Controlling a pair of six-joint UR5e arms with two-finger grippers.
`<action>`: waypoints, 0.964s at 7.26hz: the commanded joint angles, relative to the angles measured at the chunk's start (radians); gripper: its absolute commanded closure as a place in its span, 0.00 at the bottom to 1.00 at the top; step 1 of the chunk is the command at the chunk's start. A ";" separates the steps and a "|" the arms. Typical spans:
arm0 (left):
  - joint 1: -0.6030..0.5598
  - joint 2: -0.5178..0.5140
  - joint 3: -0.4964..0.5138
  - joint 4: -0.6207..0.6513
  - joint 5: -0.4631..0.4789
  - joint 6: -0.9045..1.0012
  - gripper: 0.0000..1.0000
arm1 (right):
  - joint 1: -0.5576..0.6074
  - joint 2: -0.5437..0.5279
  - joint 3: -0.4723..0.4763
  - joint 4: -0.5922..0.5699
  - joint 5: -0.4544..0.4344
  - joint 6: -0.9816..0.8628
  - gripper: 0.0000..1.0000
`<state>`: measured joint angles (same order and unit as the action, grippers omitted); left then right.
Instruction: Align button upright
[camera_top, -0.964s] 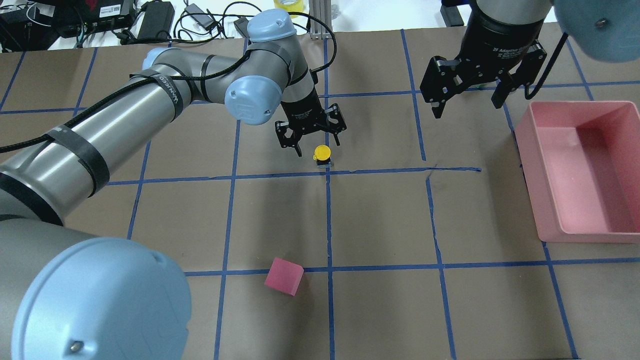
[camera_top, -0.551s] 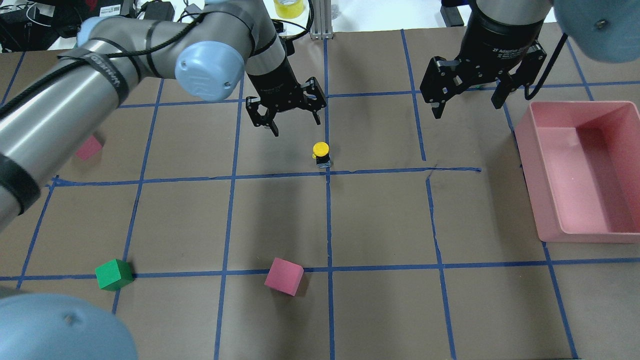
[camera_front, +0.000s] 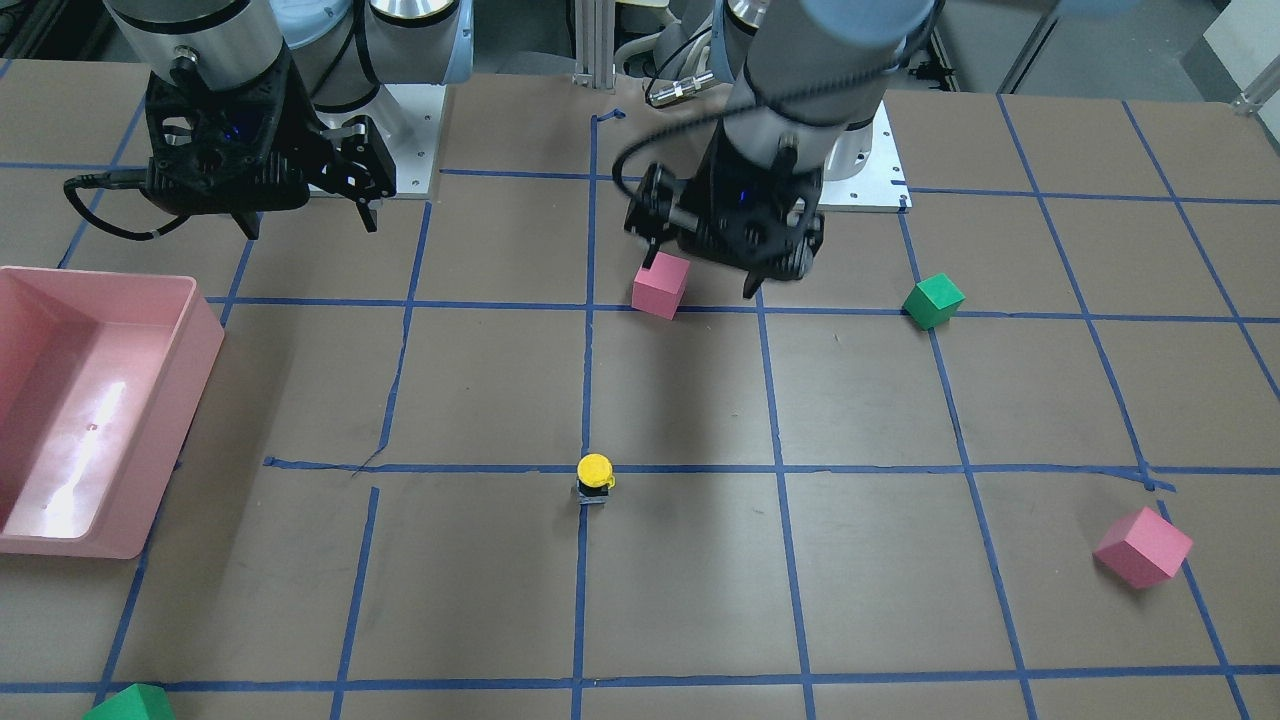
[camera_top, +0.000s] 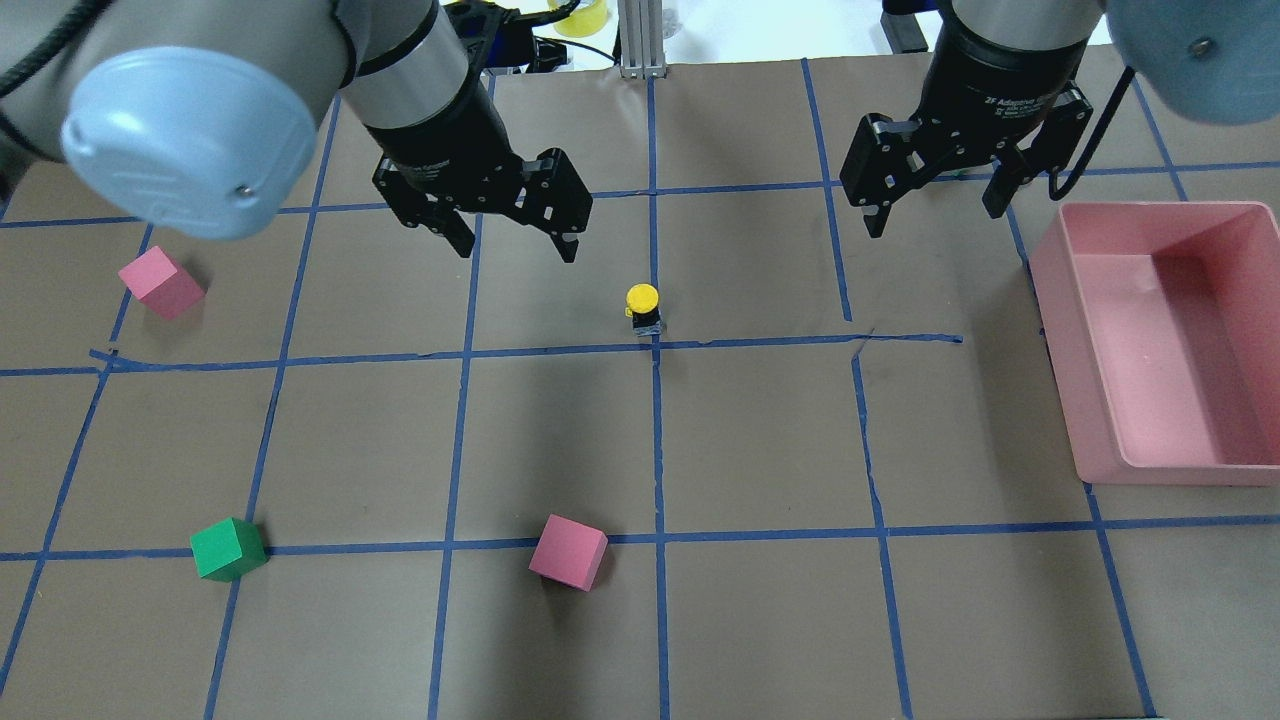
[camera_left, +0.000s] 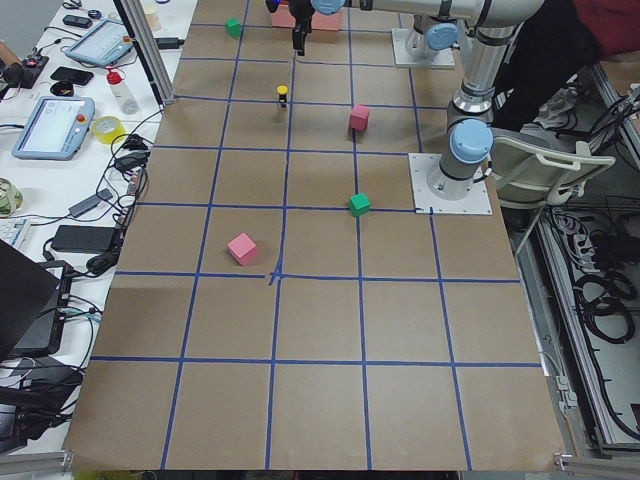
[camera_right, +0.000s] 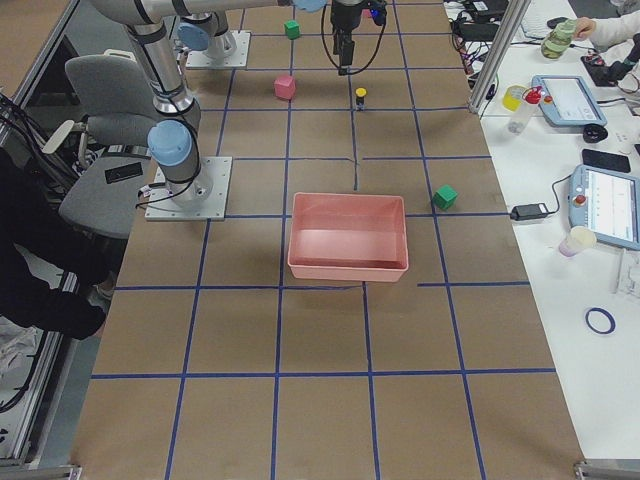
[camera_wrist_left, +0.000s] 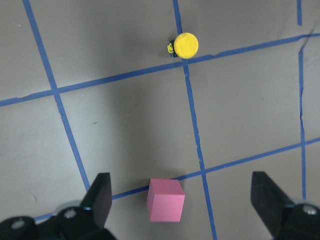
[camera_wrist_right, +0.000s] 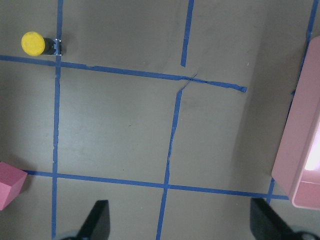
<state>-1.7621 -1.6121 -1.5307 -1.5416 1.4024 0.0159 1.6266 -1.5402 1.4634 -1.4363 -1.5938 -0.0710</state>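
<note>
The button (camera_top: 642, 308) stands upright on the brown table, yellow cap on top, beside a crossing of blue tape lines. It also shows in the front view (camera_front: 595, 478), the left wrist view (camera_wrist_left: 184, 46) and the right wrist view (camera_wrist_right: 40, 44). My left gripper (camera_top: 517, 245) is open and empty, raised above the table, to the left of the button and apart from it. My right gripper (camera_top: 935, 218) is open and empty, hanging high to the button's right, near the pink bin.
A pink bin (camera_top: 1160, 470) stands at the right edge. A pink cube (camera_top: 568, 552) lies near the front middle, a second pink cube (camera_top: 160, 282) at the left, and a green cube (camera_top: 228, 549) at the front left.
My left gripper has lifted and moved left, away from the button, staying open. The button has kept standing upright in place. The right arm has not moved.
</note>
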 joint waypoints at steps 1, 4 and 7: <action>0.001 0.115 -0.037 -0.006 0.010 -0.033 0.00 | -0.001 0.000 0.000 0.002 -0.002 0.000 0.00; 0.097 0.152 -0.037 0.000 0.202 -0.002 0.00 | 0.001 0.000 0.000 0.000 0.002 -0.001 0.00; 0.308 0.153 -0.034 0.001 0.202 0.070 0.00 | 0.001 0.000 0.000 0.002 0.000 -0.001 0.00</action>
<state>-1.5085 -1.4603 -1.5688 -1.5401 1.6047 0.0662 1.6275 -1.5401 1.4634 -1.4355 -1.5937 -0.0721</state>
